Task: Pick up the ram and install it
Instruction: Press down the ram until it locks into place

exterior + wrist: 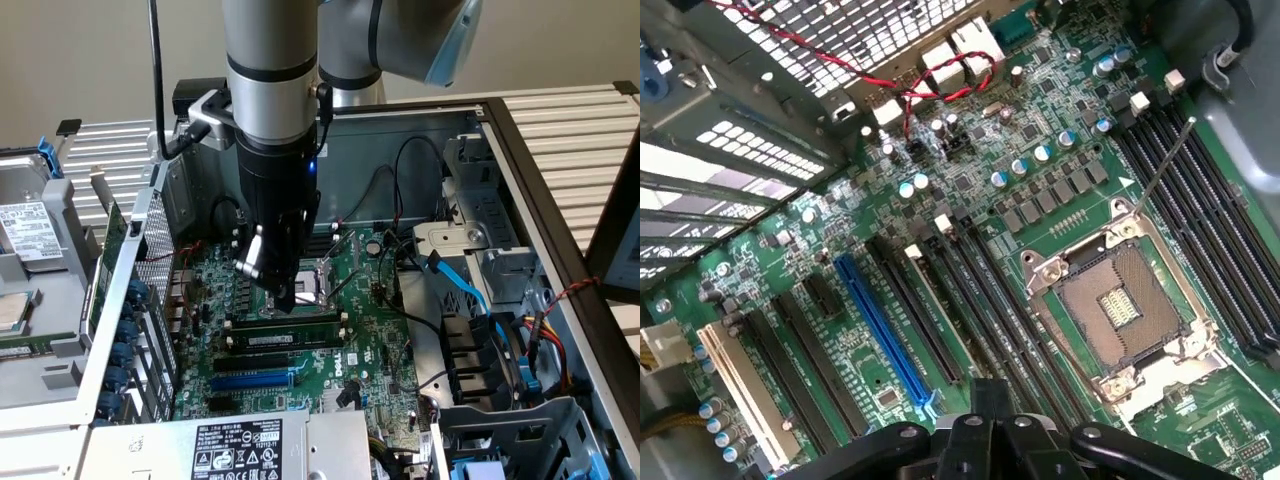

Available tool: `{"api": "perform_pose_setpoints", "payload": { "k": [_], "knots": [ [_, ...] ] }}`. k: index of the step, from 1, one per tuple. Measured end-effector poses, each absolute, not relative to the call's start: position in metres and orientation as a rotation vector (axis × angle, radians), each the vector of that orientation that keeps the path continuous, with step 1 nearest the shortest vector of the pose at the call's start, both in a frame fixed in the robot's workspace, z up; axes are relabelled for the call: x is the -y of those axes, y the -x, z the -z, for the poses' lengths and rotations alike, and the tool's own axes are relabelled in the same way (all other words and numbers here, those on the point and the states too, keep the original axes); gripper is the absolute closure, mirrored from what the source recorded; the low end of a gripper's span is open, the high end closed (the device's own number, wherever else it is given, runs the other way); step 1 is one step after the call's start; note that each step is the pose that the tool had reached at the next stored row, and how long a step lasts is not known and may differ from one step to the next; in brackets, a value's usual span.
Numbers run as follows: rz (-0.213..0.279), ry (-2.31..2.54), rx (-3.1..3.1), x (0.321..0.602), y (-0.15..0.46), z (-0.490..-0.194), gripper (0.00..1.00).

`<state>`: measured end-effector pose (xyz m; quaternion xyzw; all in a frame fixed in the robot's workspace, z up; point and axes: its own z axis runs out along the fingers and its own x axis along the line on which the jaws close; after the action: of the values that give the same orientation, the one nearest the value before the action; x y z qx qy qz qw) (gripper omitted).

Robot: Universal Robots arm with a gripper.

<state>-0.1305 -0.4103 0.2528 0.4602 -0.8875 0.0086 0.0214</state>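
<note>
Hovering above the open computer case (520, 180), my gripper (285, 297) points down at the green motherboard (370, 330), its tip just over the area between the processor socket (322, 278) and the memory slots. I cannot tell how far the gripper is parted; in the exterior view the fingers look drawn close together with nothing visibly held between them.

The ram (283, 339) lies lengthwise in a black memory slot just below my gripper tip in the exterior view. It is a thin green stick with a white label; the printing on that label is too small to read. In the wrist view the ram (933, 312) shows edge-on, standing in a slot beside the other long black slots, between the blue expansion slot (883, 335) and the processor socket (1118, 312).

Readable markings:
- The white letters (351, 368) "DELL" are printed on the motherboard near the blue slot.
- A white label (238, 449) with rows of small symbols covers the power supply at the lower edge of the exterior view; its text is illegible.
- A hard drive (25, 228) with a white label sits at the exterior view's left, outside the case.

Blue cables (462, 285) run along the drive bay at the exterior view's right.
</note>
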Motion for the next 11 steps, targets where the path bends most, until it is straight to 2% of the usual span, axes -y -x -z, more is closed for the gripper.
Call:
{"api": "perform_pose_setpoints", "payload": {
  "k": [11],
  "knots": [
    [-0.021,-1.175,2.866,0.4103,0.1305,-0.2524,0.89]
  ]
}}
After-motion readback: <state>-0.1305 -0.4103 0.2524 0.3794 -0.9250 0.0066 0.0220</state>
